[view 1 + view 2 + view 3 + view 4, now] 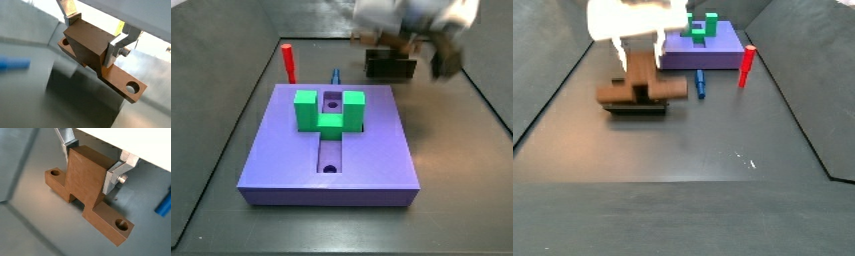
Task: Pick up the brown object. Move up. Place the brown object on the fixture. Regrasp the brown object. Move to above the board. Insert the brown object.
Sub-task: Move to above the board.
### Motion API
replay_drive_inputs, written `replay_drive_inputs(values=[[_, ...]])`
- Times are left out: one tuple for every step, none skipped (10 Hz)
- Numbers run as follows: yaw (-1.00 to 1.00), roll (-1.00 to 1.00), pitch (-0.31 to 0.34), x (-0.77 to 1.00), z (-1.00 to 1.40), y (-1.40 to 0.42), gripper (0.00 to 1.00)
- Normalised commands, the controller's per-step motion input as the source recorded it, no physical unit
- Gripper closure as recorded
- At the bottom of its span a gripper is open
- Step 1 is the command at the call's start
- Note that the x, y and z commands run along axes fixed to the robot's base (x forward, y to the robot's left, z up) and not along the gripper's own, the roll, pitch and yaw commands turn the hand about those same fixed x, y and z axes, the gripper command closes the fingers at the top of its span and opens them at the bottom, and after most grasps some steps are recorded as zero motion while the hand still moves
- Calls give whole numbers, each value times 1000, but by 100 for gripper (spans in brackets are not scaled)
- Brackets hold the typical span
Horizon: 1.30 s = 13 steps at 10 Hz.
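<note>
Gripper clamps the brown object's raised block, its long axis level beside the fixture.

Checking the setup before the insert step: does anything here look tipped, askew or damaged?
The blue peg lies tipped on its side. The gripper holds the brown object by its raised block beside the fixture, level in a side view. The board lies flat with its green block seated and the red peg upright.
</note>
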Motion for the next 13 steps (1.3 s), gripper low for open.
replay_drive_inputs(values=[[7,-97,-33,-40,1400,7,100],[1,-77,-32,-43,1400,23,100],[-12,-39,4,-31,1400,7,100],[-18,-13,17,-25,1400,-9,100],[-15,-9,35,-7,1400,-8,100],[-16,-5,61,13,733,-15,100],[-13,2,76,26,459,-13,100],[-2,9,94,53,176,-16,100],[157,-1000,2,-851,281,-1400,100],[161,-1000,-10,-865,273,-1400,100],[162,-1000,-54,-936,274,-1400,100],[164,-1000,-62,-948,253,-1400,100],[159,-1000,-92,-951,252,-1400,100]])
